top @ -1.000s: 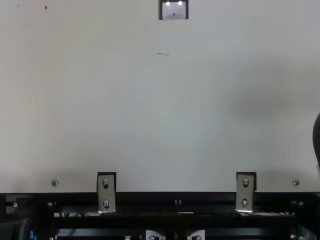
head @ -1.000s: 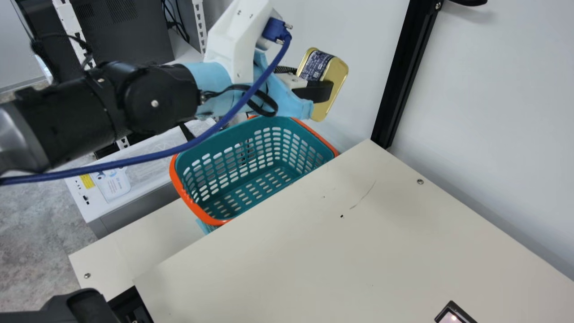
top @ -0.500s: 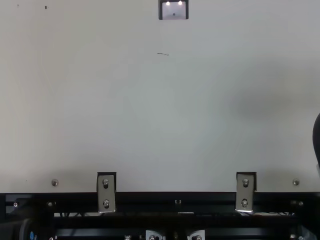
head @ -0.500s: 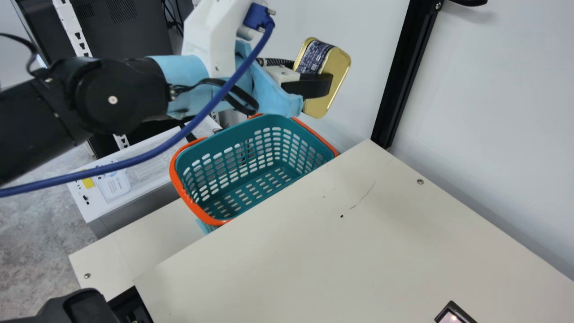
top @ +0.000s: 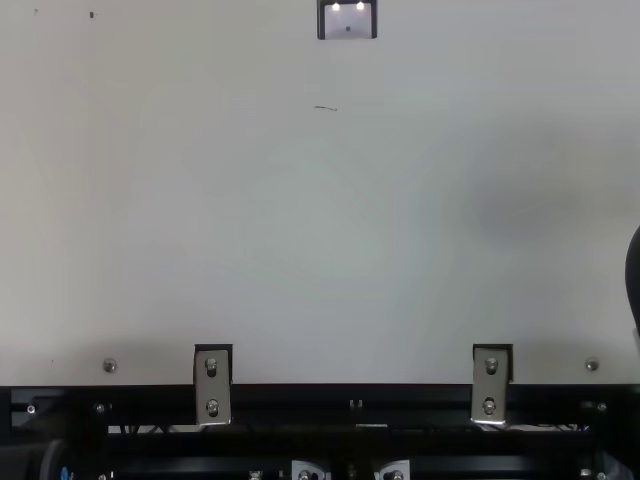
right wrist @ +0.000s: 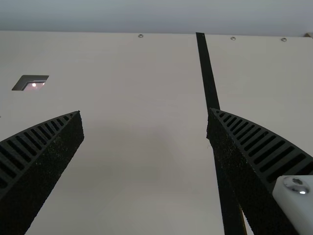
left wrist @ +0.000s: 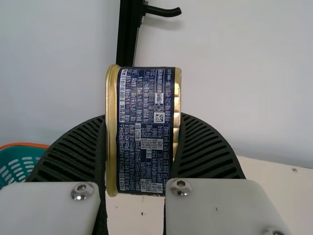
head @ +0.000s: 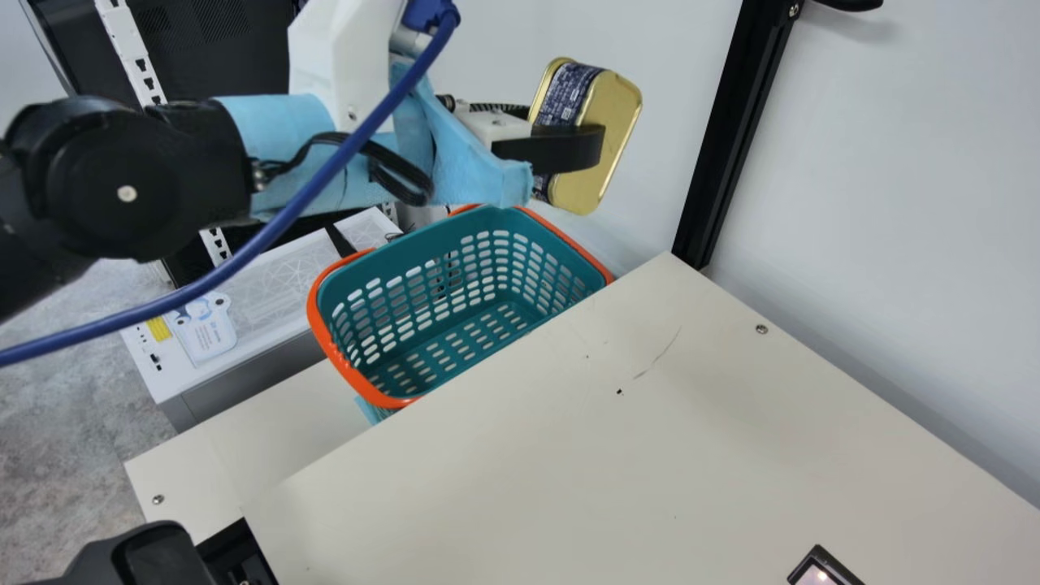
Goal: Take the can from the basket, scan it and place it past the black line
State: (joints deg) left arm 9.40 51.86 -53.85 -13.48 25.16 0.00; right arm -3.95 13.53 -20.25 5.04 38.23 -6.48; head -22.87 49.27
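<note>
While the left gripper (left wrist: 143, 117) pinches the gold-rimmed can (left wrist: 142, 142), raised near the teal basket (head: 455, 231), the right gripper (right wrist: 145, 111) is spread; retrieval looks done, so scanning calls for carrying it to the scanner (top: 348, 22).

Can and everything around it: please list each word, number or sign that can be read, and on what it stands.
No text is readable.
Can: dense print and a square code on the blue label, too small to read.
White box: marks on its stickers, too small to read.
</note>
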